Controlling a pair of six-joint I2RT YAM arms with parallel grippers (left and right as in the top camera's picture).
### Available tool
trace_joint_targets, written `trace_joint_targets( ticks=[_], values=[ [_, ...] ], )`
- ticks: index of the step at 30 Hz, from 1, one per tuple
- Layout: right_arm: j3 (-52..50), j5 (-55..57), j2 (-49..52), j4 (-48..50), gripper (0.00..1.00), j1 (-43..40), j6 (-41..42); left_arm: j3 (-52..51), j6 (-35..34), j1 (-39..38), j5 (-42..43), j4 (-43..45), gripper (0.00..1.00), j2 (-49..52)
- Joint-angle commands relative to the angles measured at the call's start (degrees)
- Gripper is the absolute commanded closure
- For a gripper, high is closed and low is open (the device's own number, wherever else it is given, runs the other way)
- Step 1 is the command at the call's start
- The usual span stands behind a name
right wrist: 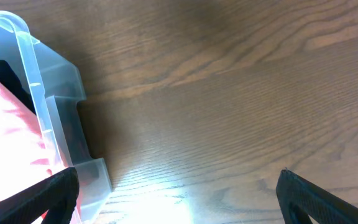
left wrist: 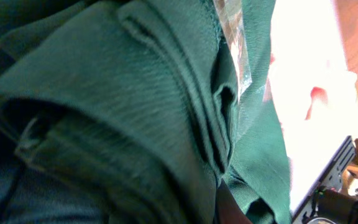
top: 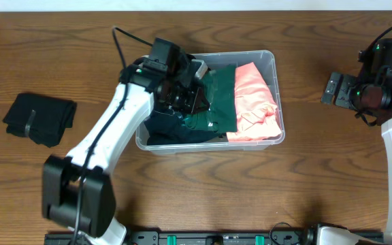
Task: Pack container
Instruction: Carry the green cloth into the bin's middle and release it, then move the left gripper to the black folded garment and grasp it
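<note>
The clear container [top: 209, 145] stands mid-table. Inside lie a dark green garment [top: 216, 95] and a folded salmon-pink garment [top: 254, 102] on its right side. My left gripper [top: 182, 99] reaches down into the container's left half. In the left wrist view the bunched green garment [left wrist: 135, 112] fills the frame and covers the jaws; one dark finger [left wrist: 229, 205] shows near the middle, so the gripper looks shut on the cloth. My right gripper [top: 333, 88] is open and empty over bare table right of the container; its view shows the container's corner [right wrist: 48, 106] and the pink garment [right wrist: 5, 124].
A folded black cloth [top: 39, 117] lies on the wooden table at the far left. A clear plastic wrapper edge [left wrist: 235, 43] shows by the green garment. The pink garment appears overexposed in the left wrist view [left wrist: 303, 93].
</note>
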Motion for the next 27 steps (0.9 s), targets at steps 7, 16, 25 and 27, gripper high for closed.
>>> trace_joint_targets(
  ticks=[7, 16, 25, 27],
  values=[
    [-0.07, 0.39, 0.44, -0.15, 0.01, -0.2, -0.02, 1.31, -0.83, 0.98, -9.14, -0.92, 0.17, 1.51],
    [-0.07, 0.39, 0.44, -0.24, 0.01, -0.2, -0.02, 5.4, -0.66, 8.02, -14.23, -3.91, 0.02, -14.12],
    [-0.07, 0.39, 0.44, -0.2, 0.01, -0.2, -0.02, 5.16, -0.66, 25.86, -33.81, -9.38, 0.02, -22.6],
    [-0.07, 0.39, 0.44, -0.2, 0.01, -0.2, -0.02, 4.37, -1.01, 31.74, -34.1, -9.86, 0.02, -21.27]
  ],
)
